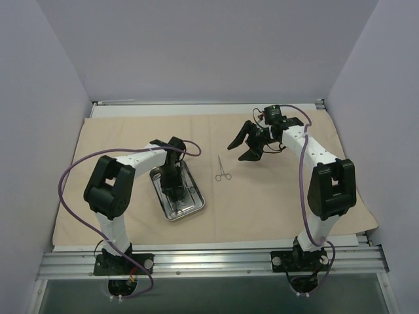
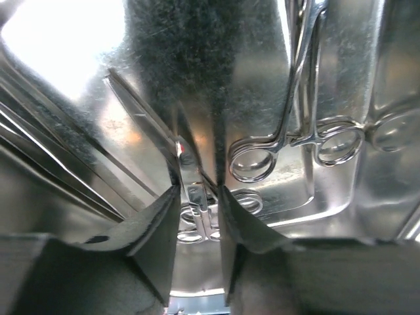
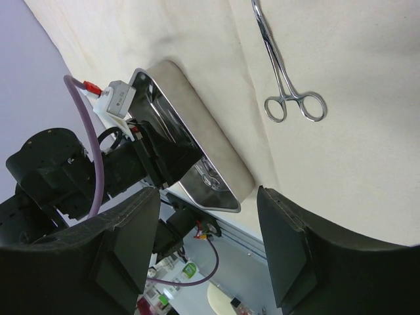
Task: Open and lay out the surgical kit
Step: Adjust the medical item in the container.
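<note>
The beige cloth wrap (image 1: pixel 294 196) lies spread flat on the table. The steel tray (image 1: pixel 194 205) sits on its left part. My left gripper (image 1: pixel 174 190) reaches down into the tray (image 2: pixel 341 197) and is closing on a forceps (image 2: pixel 194 197) near its hinge, with the forceps still lying low in the tray. More forceps (image 2: pixel 289 125) lie beside it in the tray. One forceps (image 1: pixel 222 169) lies alone on the cloth; it also shows in the right wrist view (image 3: pixel 289 79). My right gripper (image 1: pixel 251 143) hangs open and empty above the cloth (image 3: pixel 361 131), to the right of that forceps.
The right wrist view shows the tray (image 3: pixel 216 151) with the left arm (image 3: pixel 65 170) over it. A metal rail (image 1: pixel 209 261) runs along the near table edge. Grey walls close in the left, right and far sides.
</note>
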You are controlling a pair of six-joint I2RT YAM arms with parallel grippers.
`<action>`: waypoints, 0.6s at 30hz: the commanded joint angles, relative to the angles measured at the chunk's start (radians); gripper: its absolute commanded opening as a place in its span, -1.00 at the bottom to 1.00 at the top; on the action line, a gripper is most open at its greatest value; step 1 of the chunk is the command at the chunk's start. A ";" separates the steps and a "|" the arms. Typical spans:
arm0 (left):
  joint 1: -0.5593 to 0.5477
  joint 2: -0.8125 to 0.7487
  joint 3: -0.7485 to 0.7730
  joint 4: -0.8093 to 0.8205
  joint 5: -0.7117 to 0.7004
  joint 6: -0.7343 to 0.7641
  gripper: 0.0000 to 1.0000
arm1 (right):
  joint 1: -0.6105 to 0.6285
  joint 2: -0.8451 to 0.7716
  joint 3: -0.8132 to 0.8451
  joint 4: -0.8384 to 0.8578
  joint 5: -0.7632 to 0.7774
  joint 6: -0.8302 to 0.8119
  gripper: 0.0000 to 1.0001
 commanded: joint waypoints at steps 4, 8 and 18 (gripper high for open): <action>-0.001 0.031 -0.001 0.050 -0.007 0.003 -0.44 | -0.010 -0.051 -0.010 -0.007 -0.025 -0.017 0.22; -0.001 0.008 0.007 0.036 -0.015 0.005 -0.62 | -0.010 -0.048 -0.006 -0.007 -0.025 -0.017 0.22; -0.001 -0.091 0.097 -0.074 -0.045 0.006 -0.78 | -0.003 -0.021 0.040 -0.037 0.005 -0.058 0.22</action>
